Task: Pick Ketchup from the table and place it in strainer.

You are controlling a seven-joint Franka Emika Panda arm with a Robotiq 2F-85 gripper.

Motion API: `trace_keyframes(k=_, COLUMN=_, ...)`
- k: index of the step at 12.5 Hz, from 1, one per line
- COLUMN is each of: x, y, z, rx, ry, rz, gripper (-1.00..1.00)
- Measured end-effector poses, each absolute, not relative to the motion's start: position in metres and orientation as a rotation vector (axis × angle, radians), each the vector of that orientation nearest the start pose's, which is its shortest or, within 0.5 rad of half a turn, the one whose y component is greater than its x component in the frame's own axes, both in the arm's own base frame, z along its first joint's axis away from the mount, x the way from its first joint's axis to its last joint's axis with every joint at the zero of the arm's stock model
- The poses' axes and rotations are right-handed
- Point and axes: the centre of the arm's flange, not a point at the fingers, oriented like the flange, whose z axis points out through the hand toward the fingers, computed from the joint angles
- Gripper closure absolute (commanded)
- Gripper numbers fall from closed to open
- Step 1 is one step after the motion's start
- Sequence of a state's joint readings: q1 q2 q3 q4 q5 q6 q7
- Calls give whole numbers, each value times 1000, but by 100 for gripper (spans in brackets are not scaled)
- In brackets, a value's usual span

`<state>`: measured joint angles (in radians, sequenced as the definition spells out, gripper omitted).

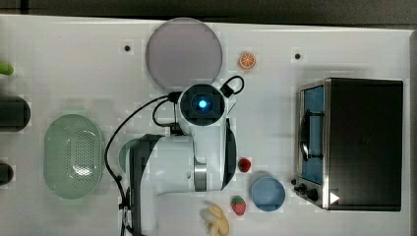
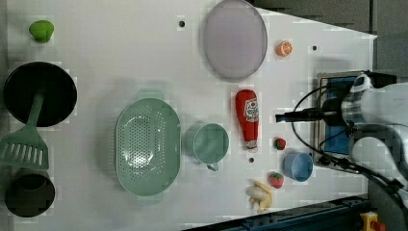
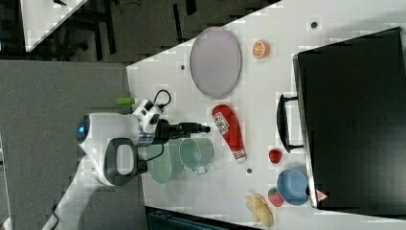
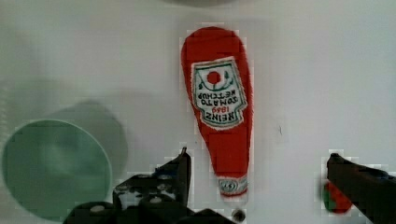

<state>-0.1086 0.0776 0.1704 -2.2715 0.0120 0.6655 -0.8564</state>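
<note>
The ketchup [image 2: 248,118] is a soft red fabric bottle with a cloth label; it lies flat on the white table [image 2: 120,53], between a round green cup [image 2: 210,143] and a strawberry [image 2: 280,143]. The strainer [image 2: 146,147] is a pale green oval with many small holes. The gripper [image 4: 257,175] hangs above the bottle's cap end, fingers wide apart, holding nothing.

We see a round green cup [image 4: 53,168] just beside the tool, on the white bench [image 2: 120,48]. A strawberry [image 4: 335,199] lies beside the tool's other finger. A grey plate [image 2: 234,39] lies beyond.
</note>
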Motion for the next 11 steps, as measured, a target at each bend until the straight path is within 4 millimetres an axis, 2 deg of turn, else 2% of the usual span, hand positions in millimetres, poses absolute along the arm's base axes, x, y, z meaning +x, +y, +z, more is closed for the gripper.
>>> trace_keyframes(k=5, x=519, y=38, z=274, rx=-3085, ry=-350, rz=89, gripper=-100)
trace_keyframes(k=11, x=515, y=38, z=195, rx=-3045, ry=-341, rz=169, gripper=-100)
